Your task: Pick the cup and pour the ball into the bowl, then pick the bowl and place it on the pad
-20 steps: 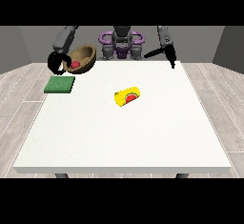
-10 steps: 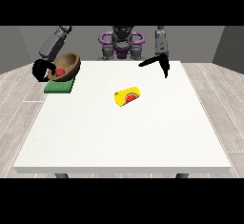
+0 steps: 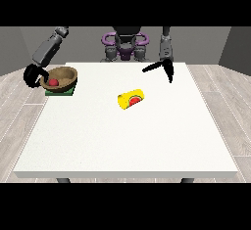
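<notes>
On green pad (image 3: 60, 91), brown bowl (image 3: 62, 76), red ball (image 3: 52, 82)

Bowl (image 3: 62, 77) on pad (image 3: 60, 91) — yellow cup (image 3: 131, 99) toppled.

Brown bowl (image 3: 62, 76), red ball (image 3: 52, 82), green pad (image 3: 61, 91), yellow cup (image 3: 131, 99).

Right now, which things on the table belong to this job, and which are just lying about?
Belonging to the job:
- yellow cup, lying on its side mid-table
- red ball, inside the bowl
- wooden bowl, over the pad
- green pad
- hand at the view's left, by the bowl's rim

Lying about:
- nothing else on the white table
</notes>
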Robot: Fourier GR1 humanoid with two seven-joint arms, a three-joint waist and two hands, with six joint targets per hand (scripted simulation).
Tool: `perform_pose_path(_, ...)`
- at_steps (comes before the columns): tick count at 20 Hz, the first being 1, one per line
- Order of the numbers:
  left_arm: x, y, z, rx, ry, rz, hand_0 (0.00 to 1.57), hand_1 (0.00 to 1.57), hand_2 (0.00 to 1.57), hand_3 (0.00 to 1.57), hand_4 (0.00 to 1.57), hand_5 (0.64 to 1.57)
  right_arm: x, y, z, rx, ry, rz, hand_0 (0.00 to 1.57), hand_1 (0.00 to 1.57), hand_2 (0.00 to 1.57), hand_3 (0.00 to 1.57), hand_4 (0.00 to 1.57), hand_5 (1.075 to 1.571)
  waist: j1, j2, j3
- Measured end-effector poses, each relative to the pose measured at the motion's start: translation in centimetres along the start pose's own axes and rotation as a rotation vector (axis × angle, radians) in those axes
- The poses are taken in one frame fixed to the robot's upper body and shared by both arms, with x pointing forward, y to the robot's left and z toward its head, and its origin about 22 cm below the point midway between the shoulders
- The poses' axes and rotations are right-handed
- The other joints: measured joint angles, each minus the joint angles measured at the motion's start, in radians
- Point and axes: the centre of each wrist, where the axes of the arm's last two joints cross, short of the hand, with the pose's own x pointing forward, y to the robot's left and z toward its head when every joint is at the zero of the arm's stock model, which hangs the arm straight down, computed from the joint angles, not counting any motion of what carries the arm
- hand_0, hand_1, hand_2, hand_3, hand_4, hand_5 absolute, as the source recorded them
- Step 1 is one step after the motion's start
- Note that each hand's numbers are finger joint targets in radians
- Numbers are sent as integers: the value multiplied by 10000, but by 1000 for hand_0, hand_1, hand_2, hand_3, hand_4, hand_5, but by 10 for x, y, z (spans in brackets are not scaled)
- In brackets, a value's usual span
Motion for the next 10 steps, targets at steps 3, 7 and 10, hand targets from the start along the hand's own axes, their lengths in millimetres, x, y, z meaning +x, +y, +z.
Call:
perform_pose_path(3, 14, 0, -2, -19, -135, -42, 0, 0, 0, 0, 0, 1563, 7, -2, -3, -87, -90, 260, 1571, 1571, 1571, 436, 1031, 1571, 19, 82, -4)
perform_pose_path(7, 24, 3, 3, 140, -173, -40, 0, 0, 0, 0, 0, 1565, 7, -7, -2, -1, -148, 21, 1571, 1571, 1571, 0, 836, 1569, -134, 86, -4)
perform_pose_path(10, 24, 5, 7, 35, 72, 75, 0, 0, 0, 0, 0, 1566, 15, -11, -3, -41, 147, -272, 1571, 1571, 1571, 0, 707, 1569, -125, -140, -8)
